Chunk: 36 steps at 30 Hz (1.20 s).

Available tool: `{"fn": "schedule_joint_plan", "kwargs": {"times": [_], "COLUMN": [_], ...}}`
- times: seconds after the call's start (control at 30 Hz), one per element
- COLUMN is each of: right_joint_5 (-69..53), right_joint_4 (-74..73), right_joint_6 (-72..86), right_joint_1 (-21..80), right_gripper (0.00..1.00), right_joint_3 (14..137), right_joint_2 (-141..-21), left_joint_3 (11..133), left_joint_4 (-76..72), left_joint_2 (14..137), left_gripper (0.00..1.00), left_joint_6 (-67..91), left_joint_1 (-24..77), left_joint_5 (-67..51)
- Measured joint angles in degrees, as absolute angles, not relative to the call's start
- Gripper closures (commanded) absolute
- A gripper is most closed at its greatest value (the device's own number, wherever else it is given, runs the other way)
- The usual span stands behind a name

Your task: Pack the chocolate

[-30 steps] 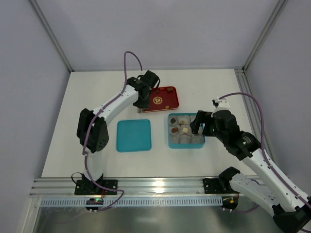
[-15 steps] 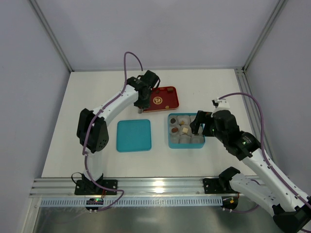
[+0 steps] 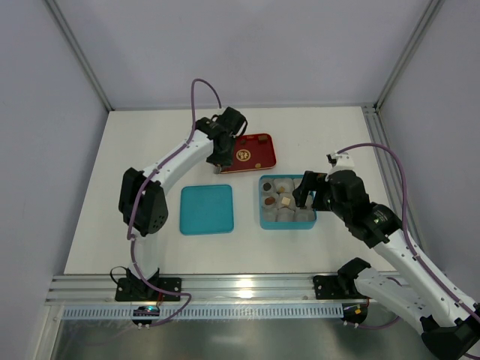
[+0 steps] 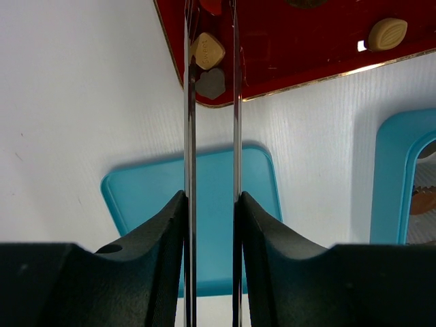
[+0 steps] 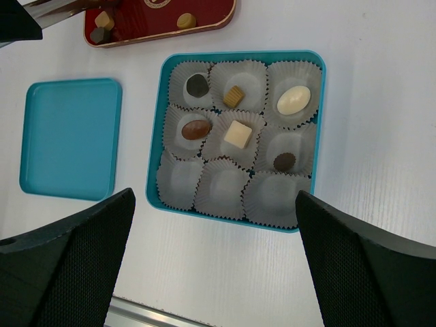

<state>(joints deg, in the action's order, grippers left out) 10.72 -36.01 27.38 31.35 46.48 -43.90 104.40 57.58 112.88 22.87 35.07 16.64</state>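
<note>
Loose chocolate lies on the red tray [image 3: 255, 150]: a tan piece [image 4: 208, 49], a dark grey piece [image 4: 211, 83] and a tan oval [image 4: 387, 33]. My left gripper [image 3: 218, 166] reaches over the tray's near left corner. Its thin metal fingers [image 4: 189, 136] stand narrowly open on either side of the tan and dark grey pieces, with a gap on the right. The teal box [image 5: 155, 197] holds paper cups. Several contain chocolate, such as a white oval [image 5: 293, 99] and a cream square [image 5: 237, 133]. My right gripper [image 5: 214, 272] hovers wide open and empty above the box.
The teal lid [image 3: 207, 209] lies flat to the left of the box. The three near cups [image 5: 221, 191] of the box hold nothing. An aluminium rail [image 3: 240, 289] runs along the near table edge, and frame posts stand at the back corners.
</note>
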Motion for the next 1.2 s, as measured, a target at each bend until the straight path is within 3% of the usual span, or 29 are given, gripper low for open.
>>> {"fn": "schedule_joint_plan", "kwargs": {"times": [0.6,0.93,1.2], "right_joint_5": [10.72,10.74,10.72], "right_joint_4": [-36.01,-36.01,-36.01], "right_joint_6": [27.38,27.38,27.38], "right_joint_1": [31.35,31.35,31.35], "right_gripper": [0.0,0.0,0.0], "right_joint_3": [46.3,46.28,46.28], "right_joint_2": [-43.9,-43.88,-43.88], "left_joint_3": [105.6,105.73,107.2], "left_joint_4": [57.69,57.71,58.22], "left_joint_2": [114.28,114.93,114.93], "left_gripper": [0.66,0.74,0.75], "left_joint_6": [22.0,21.98,21.96], "left_joint_1": [35.07,35.07,35.07], "left_joint_5": [16.69,16.69,16.73]}}
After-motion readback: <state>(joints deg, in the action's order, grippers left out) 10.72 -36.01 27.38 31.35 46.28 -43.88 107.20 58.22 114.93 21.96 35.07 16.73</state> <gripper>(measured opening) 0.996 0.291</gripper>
